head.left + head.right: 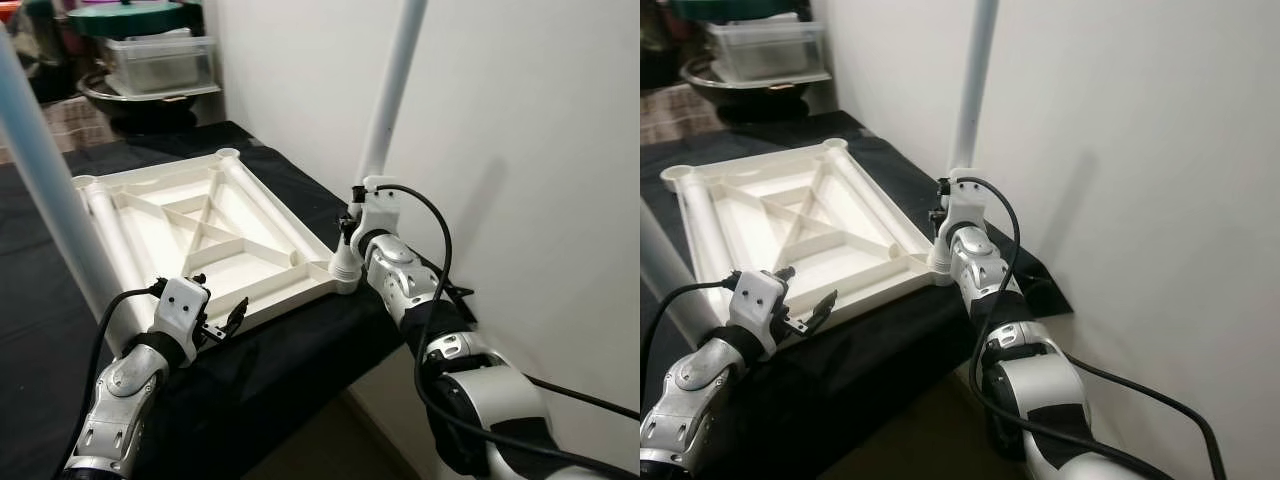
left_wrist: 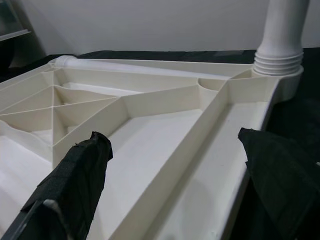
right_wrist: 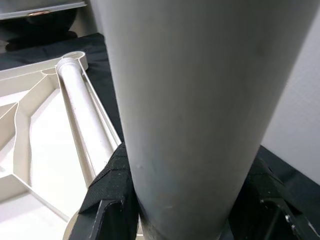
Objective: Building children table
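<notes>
The right gripper (image 3: 187, 210) has its black fingers (image 3: 112, 185) closed round the base of a white table leg (image 1: 392, 95), one on each side of the tube; that leg stands nearly upright, its long axis rising from the near right corner socket (image 1: 345, 272) of the upturned white tabletop (image 1: 205, 235) and leaning a little towards the wall; the ribbed, threaded end sits in the socket, so I judge the coming move to be a turn about that upright axis, with the right arm plainly the one placed for it. The left gripper (image 1: 225, 322) holds nothing, its fingers (image 2: 75, 180) spread apart and pointing across the near edge of the tabletop towards that same corner; it hangs just at the rim, and I cannot tell whether it touches the plastic. The tabletop lies ribs-up on the black-draped counter (image 1: 40, 290), with two loose legs lying along its inner sides; another pale leg (image 1: 45, 170) rises at the near left corner, beside the left arm. Beyond the far end stands a clear plastic bin (image 1: 160, 60) on a metal basin (image 1: 150, 98).
</notes>
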Tool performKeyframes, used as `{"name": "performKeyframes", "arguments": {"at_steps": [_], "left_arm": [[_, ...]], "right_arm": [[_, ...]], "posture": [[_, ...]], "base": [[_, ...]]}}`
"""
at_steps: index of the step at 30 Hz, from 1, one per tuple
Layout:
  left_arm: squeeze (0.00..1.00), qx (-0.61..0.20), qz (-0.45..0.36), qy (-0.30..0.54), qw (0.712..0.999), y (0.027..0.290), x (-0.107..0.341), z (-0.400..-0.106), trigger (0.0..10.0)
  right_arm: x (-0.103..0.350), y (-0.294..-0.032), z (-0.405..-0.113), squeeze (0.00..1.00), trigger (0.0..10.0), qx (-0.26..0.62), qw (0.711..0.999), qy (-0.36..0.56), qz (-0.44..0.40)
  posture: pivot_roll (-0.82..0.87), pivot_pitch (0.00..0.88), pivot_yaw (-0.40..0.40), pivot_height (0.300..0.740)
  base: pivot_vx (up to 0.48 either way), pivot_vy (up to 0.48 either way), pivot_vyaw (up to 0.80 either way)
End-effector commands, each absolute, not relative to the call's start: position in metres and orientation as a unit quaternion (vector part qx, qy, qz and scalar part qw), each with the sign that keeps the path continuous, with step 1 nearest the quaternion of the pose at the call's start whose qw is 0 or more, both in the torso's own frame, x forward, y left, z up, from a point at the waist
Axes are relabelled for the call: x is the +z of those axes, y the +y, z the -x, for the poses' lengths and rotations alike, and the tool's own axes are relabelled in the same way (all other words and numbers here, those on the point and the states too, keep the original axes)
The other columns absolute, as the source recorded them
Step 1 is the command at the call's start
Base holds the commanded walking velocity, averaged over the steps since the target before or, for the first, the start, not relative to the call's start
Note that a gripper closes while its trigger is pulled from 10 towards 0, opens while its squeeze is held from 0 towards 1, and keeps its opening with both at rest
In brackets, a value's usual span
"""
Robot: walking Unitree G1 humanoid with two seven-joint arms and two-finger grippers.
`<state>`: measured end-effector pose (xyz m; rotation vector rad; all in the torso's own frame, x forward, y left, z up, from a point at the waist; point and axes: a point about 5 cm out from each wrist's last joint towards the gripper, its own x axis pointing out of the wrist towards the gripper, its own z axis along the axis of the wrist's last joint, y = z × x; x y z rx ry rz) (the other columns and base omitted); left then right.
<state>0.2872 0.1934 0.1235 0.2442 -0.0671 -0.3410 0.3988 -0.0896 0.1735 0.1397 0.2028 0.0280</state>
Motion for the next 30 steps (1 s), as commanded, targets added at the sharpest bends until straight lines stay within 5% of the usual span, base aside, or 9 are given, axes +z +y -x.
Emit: {"name": "performKeyframes", "arguments": {"at_steps": [1, 3, 4, 11, 12, 17, 19, 20, 30], "left_arm": [[0.0, -0.164, -0.13, -0.033, 0.977, 0.198, 0.125, -0.286, 10.0], [0.0, -0.166, -0.13, -0.032, 0.977, 0.197, 0.124, -0.286, 10.0], [0.0, -0.166, -0.13, -0.031, 0.977, 0.197, 0.124, -0.285, 10.0], [0.0, -0.165, -0.129, -0.032, 0.977, 0.197, 0.124, -0.286, 10.0], [0.0, -0.164, -0.128, -0.033, 0.978, 0.197, 0.124, -0.286, 10.0], [0.0, -0.16, -0.128, -0.032, 0.978, 0.199, 0.124, -0.285, 10.0], [0.0, -0.16, -0.128, -0.033, 0.978, 0.199, 0.124, -0.285, 10.0], [0.0, -0.16, -0.128, -0.033, 0.978, 0.199, 0.124, -0.285, 10.0], [0.0, -0.161, -0.13, -0.033, 0.978, 0.199, 0.124, -0.284, 10.0]], "right_arm": [[0.135, -0.096, -0.387, 0.0, 10.0, -0.013, 0.976, 0.188, -0.113], [0.141, -0.089, -0.385, 0.0, 10.0, 0.007, 0.978, 0.167, -0.125], [0.149, -0.084, -0.384, 1.0, 10.0, 0.018, 0.981, 0.14, -0.132], [0.207, -0.091, -0.395, 1.0, 10.0, 0.121, 0.983, 0.015, -0.137], [0.218, -0.098, -0.398, 0.0, 10.0, 0.171, 0.976, -0.001, -0.134], [0.238, -0.125, -0.398, 0.0, 9.2, 0.328, 0.943, -0.039, -0.034], [0.229, -0.127, -0.397, 0.0, 5.2, 0.346, 0.938, -0.02, -0.005], [0.223, -0.128, -0.398, 0.0, 0.0, 0.335, 0.942, -0.005, 0.002], [0.168, -0.15, -0.405, 0.0, 0.0, 0.027, 0.991, 0.125, -0.043]], "posture": [[0.03, 0.0, -0.094, 0.74], [0.03, 0.0, -0.094, 0.74], [0.03, 0.0, -0.094, 0.74], [0.03, 0.0, -0.1, 0.74], [0.04, 0.0, -0.108, 0.74], [0.04, 0.0, -0.11, 0.74], [0.04, 0.0, -0.11, 0.74], [0.05, 0.0, -0.116, 0.74], [0.05, 0.0, -0.11, 0.74]], "base": [[0.0, 0.0, 0.0], [0.0, 0.0, 0.0], [0.0, 0.0, 0.0], [0.0, 0.0, 0.0], [0.0, 0.0, 0.0], [0.0, 0.0, 0.0], [0.0, 0.0, 0.0], [0.0, 0.0, 0.0], [0.0, 0.0, 0.0]]}}
